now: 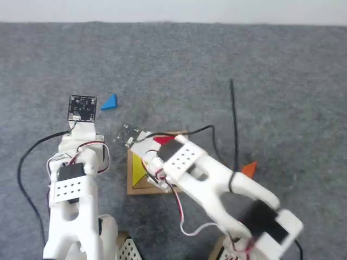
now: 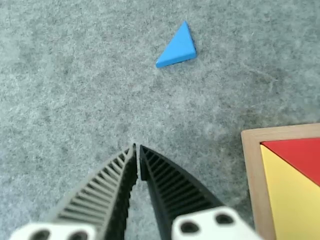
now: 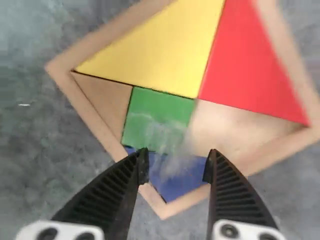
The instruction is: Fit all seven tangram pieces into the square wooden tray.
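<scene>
1. Four pieces lie inside the tray (image 2: 251, 175): a large yellow triangle (image 3: 160, 55), a large red triangle (image 3: 250, 70), a green square (image 3: 157, 117) and a dark blue piece (image 3: 175, 180) at one corner.
2. Two patches of bare tray floor remain. One is a triangular gap beside the green square and the other lies between the green square and the red triangle.
3. At least two pieces are left to place. A light blue triangle (image 2: 176, 47) lies on the grey cloth (image 1: 282, 65), apart from the tray. An orange triangle (image 1: 248, 169) lies on the cloth on the tray's other side. I judge the task a little over half done.
4. The right gripper (image 3: 176, 162) hangs low over the tray corner, its jaws apart and straddling the dark blue piece. That spot is smeared, so whether the fingers touch the piece is hard to say; probably not.
5. The left gripper (image 2: 136, 149) points down at the cloth near the light blue triangle, jaws closed together with nothing between them.
</scene>
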You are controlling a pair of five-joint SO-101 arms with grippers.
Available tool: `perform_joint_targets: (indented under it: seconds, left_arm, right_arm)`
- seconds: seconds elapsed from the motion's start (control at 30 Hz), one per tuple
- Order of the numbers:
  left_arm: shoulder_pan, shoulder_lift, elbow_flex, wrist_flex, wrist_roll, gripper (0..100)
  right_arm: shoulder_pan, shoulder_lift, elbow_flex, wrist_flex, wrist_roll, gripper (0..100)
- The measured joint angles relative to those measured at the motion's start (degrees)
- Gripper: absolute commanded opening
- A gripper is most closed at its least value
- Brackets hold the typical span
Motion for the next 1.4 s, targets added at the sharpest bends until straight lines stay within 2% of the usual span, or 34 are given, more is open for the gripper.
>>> perform_joint_targets:
  seconds: [0.23,0.47,0.9,1.2,1.4]
  left_arm:
    - [0.0,0.0,0.0,0.0,0.0,1]
    - [0.0,0.0,0.0,0.0,0.0,1]
    - [0.0,0.0,0.0,0.0,0.0,1]
    - [0.0,0.0,0.0,0.0,0.0,1]
    - [0.0,0.0,0.0,0.0,0.0,1]
  right_arm:
    - [-0.09,4.4,-3.87,-1.05,-0.09,19.1]
    - [-0.09,4.57,-4.22,-2.37,-0.09,0.8]
    - [-0.18,3.96,-4.22,-2.46,-2.46,0.6]
    - [0.0,-9.23,3.16,-5.54,-5.01,0.6]
    - [3.69,-23.12,12.13,-10.55,-7.38,0.6]
